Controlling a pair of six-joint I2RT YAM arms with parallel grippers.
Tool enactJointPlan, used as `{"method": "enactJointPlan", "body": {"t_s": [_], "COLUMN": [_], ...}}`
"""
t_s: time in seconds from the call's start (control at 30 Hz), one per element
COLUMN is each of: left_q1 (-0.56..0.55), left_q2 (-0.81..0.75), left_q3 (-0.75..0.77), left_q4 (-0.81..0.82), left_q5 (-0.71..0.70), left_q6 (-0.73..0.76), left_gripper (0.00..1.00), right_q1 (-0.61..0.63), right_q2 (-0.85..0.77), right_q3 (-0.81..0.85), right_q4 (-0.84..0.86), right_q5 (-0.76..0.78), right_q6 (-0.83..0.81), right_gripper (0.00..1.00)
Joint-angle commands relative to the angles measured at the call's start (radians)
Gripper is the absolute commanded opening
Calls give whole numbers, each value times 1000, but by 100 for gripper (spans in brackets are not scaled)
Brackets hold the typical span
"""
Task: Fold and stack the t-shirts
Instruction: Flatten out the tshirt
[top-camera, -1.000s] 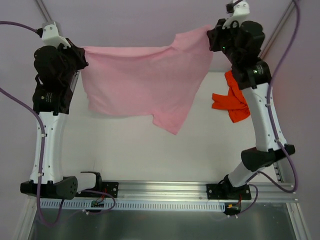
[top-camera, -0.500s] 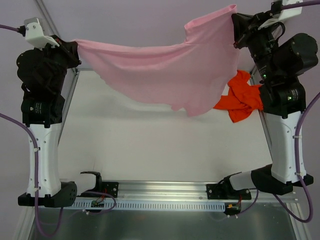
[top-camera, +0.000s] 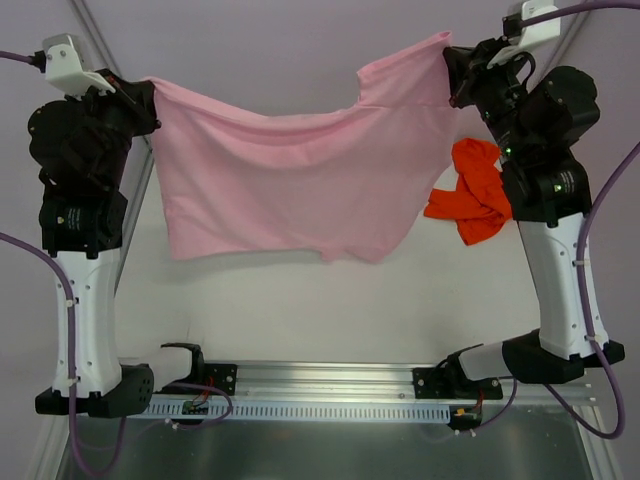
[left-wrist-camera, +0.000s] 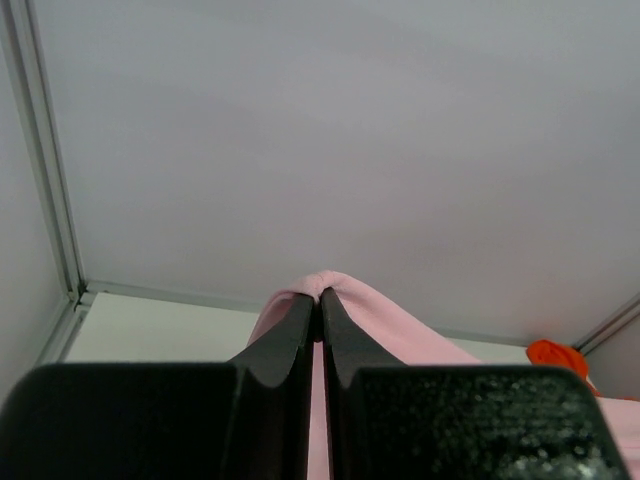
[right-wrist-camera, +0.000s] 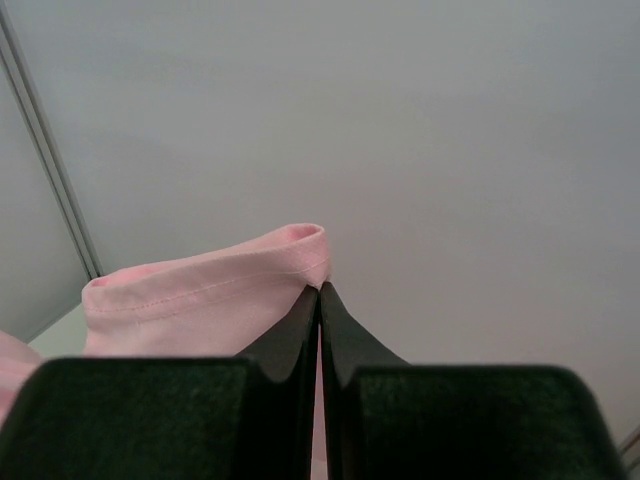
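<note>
Down comes the pink t-shirt. Half a second back its lower edge was bunched up high; now it hangs lower and squarer. The right gripper has slid a touch leftward in the overhead view, and the left gripper sits about where it was.

From overhead we get the whole span. The shirt is stretched left to right across the upper half of the frame, long axis running side to side, with its right end a little higher. The held top edge sags in the middle, a sleeve sits at upper right, and the loose hem points toward the bottom of the frame. Whether it brushes the table I can't tell.

The wrist cameras give the pinch the overhead can't. On the left wrist the fingers are clamped tight together, a pink fold poking up at their tips. On the right wrist the fingers are clenched too, on a stitched pink hem that drapes off to the left.

Over at the right lies the orange-red t-shirt, crumpled on the table and partly tucked behind the right arm. The left wrist view catches just a sliver of it at lower right.
</note>
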Motion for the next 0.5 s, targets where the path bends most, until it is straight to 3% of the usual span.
{"method": "enactJointPlan", "body": {"t_s": [0.0, 0.17, 0.3, 0.37, 0.43, 0.47], "left_q1": [7, 7, 7, 7, 7, 5], "left_q2": [54, 217, 457, 557, 713, 763], "left_q3": [26, 35, 182, 367, 548, 730], "left_q4": [27, 52, 46, 40, 32, 40], "left_q5": [45, 60, 55, 73, 95, 110], "left_q6": [-36, -79, -97, -117, -138, -144], "left_gripper": [0, 0, 0, 0, 0, 0], "right_q1": [6, -3, -34, -48, -58, -60], "right_q2": [26, 153, 320, 465, 584, 680], "right_q3": [-34, -76, -41, 60, 374, 487], "right_q4": [52, 75, 148, 146, 87, 98], "right_q5": [43, 101, 116, 108, 73, 64], "right_q6": [-23, -22, -19, -10, 32, 35], "right_gripper": [1, 1, 1, 1, 1, 1]}}
